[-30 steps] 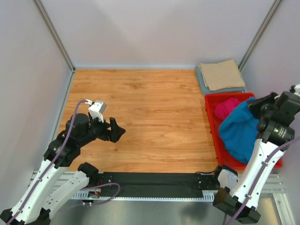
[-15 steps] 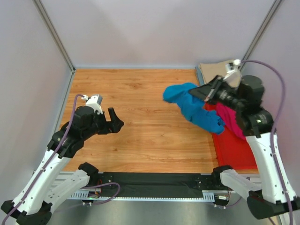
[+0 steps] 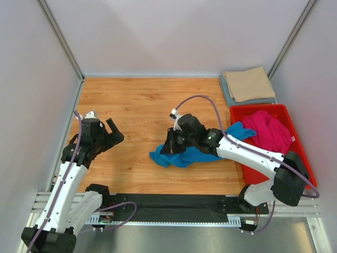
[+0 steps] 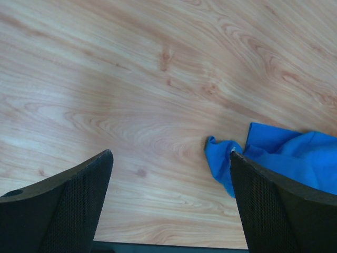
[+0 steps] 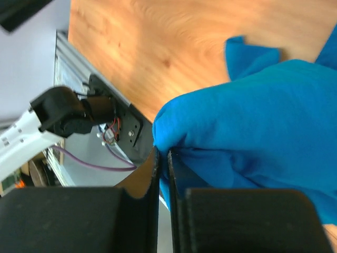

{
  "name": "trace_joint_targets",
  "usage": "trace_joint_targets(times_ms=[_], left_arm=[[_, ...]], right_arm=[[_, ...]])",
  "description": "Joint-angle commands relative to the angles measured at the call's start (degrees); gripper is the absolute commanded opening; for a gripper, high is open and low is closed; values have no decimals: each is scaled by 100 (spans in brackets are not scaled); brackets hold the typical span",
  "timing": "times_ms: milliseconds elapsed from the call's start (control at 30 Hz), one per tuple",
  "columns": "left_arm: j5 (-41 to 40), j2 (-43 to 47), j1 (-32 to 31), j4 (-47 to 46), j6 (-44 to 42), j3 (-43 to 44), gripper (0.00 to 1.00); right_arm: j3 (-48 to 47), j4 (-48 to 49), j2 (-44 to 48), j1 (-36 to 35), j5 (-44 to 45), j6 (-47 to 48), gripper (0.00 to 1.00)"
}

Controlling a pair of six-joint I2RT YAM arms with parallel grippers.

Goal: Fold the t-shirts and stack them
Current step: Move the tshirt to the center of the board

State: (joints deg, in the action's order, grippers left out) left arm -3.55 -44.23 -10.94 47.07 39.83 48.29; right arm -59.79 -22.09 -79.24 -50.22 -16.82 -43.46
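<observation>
right wrist shows right gripper point(image 5: 162, 154) pinching blue t-shirt point(image 5: 253, 121); left gripper point(image 4: 169, 158) spread wide.

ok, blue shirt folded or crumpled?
Crumpled. The blue shirt lies bunched on the table, one end reaching the bin rim; right gripper pinches it.

The tabletop point(image 3: 137, 105) is smooth wood-grain board with a soft sheen, and the red bin point(image 3: 258, 107) looks like hard, slightly glossy plastic. The blue shirt point(image 3: 181, 157), pink shirt point(image 3: 271, 129), tan shirt point(image 3: 248, 83) and grey-blue shirt point(image 3: 227, 94) are all soft matt cloth, the blue one creased. The pads point(image 4: 73, 205) of the left tool point(image 4: 169, 154) are matt black with a fine dotted texture.
</observation>
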Motion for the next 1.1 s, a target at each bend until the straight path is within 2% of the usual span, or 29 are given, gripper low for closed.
trace_joint_targets(times_ms=[0, 133, 267, 367, 400, 467, 567, 633, 700, 800, 900, 1067], left_arm=[[592, 11, 355, -426, 182, -232, 98], [549, -410, 382, -436, 139, -207, 98], [855, -868, 391, -584, 95, -311, 95], [1522, -877, 382, -1058, 51, -724, 89], [1707, -816, 382, -1207, 59, -820, 88], [1726, -728, 373, -1226, 33, -997, 87], [1709, -658, 294, -1244, 33, -1251, 85], [1700, -649, 146, -1375, 86, -1497, 84], [1735, -692, 14, -1585, 182, -1656, 83], [1727, -833, -285, -1858, 332, -1920, 82], [1700, -1061, -488, -2113, 420, -2087, 80], [1674, -1553, -567, -2369, 394, -2122, 76]], right_arm=[[28, 1003, -170, -627, 345, 110, 9], [257, 1321, -337, -919, 293, 127, 11], [354, 1128, -320, -1008, 267, 276, 14], [372, 383, 91, -999, 739, 495, 30], [354, -133, 232, -981, 1203, 566, 37], [371, -532, 679, -859, 1514, 724, 44], [582, -964, 1172, -245, 1673, 900, 50], [792, -1113, 1288, 501, 1603, 980, 51], [881, -1254, 1245, 1194, 1585, 1138, 52], [873, -1509, 904, 1828, 1638, 1165, 52], [872, -1483, 639, 2085, 1585, 1104, 54], [925, -1098, 77, 2112, 1673, 822, 56]])
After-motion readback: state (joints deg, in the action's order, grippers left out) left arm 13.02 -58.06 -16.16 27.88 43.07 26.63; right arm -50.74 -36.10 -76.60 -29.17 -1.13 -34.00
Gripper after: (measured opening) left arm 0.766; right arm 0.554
